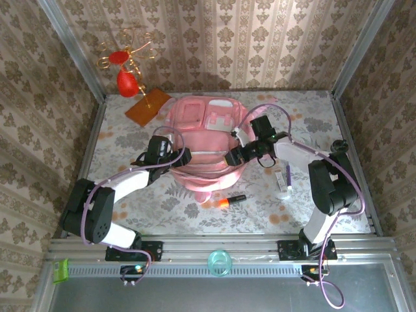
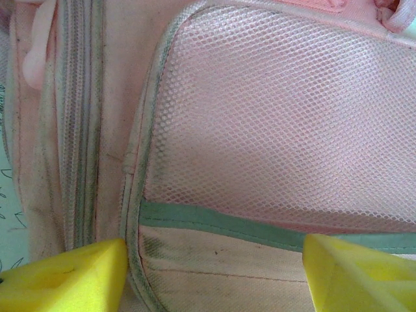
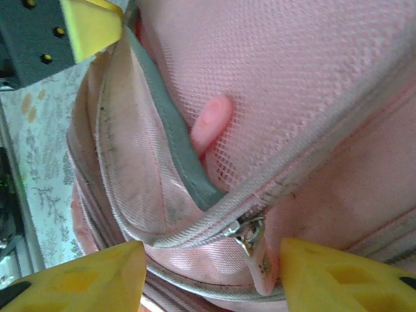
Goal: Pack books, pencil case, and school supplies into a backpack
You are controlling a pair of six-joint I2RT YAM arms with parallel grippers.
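Pink and soft, by far the biggest thing here: the backpack (image 1: 205,130), lying flat in the middle of the table (image 1: 117,146), front pockets up at its far end.

Both claws down low over its near half, one on the left side, one on the right.

Left claw (image 2: 214,250) spread wide, pinching nothing. Yellow fingers (image 2: 71,276) far apart, and between them a pink mesh pocket (image 2: 279,117) with a grey-green band along its edge.

Right claw (image 3: 211,260) spread too, nothing pinched. In the gap, a small silver zip pull (image 3: 250,237) at the end of a curved zip, close to one yellow finger. Touching or not: cannot tell.

On the table just beside the near end of the backpack, a short marker (image 1: 229,200), half orange and half black, lying flat.

Further right, near the right arm, a slim pale stick (image 1: 286,181), well apart from the marker.

At the far left, just beside the backpack, an orange-brown board (image 1: 148,106) with a gold wire stand (image 1: 127,52) rising from it, red shapes hanging there.

At the near edge, between the two arm bases, a blue-green cup (image 1: 220,262) on the metal rail.
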